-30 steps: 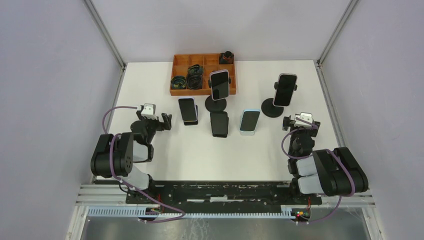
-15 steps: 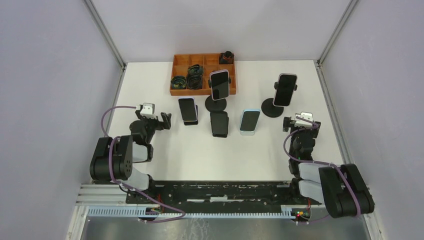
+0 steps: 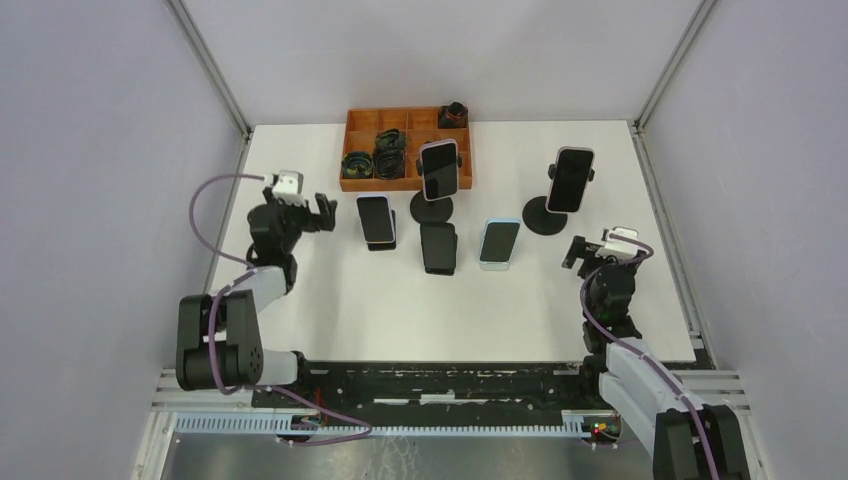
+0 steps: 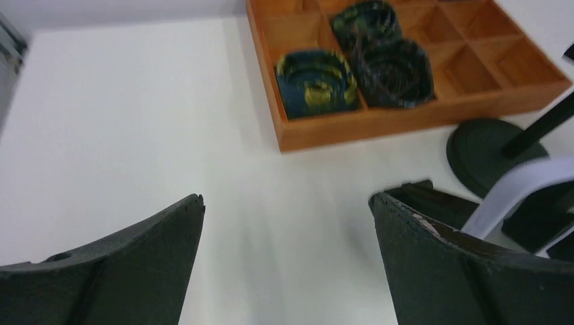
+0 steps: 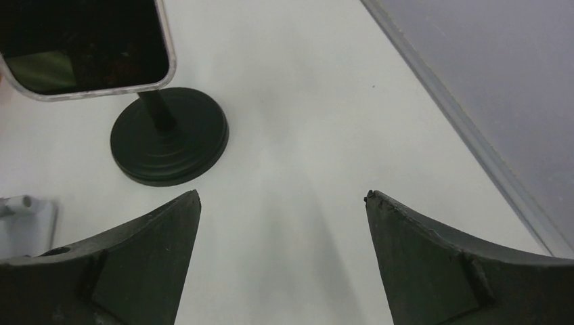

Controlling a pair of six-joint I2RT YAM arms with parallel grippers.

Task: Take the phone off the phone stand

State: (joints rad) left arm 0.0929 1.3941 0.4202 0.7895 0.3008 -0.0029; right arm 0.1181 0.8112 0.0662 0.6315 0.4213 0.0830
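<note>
Evidently the right gripper point(image 5: 281, 203) is spread wide and empty. The phone point(image 5: 81, 44) sits on its stand point(image 5: 169, 139) just ahead, to its left. It is probably rigid, slick and fragile, so pinch its side edges.

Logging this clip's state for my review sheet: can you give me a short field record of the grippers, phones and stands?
left gripper: open, empty, near the wooden tray
right gripper: open, empty, near the right stand
phones on tall stands: two, centre phone and right phone
low phones: three, in a row nearer the arms
task state: no phone touched yet
</note>
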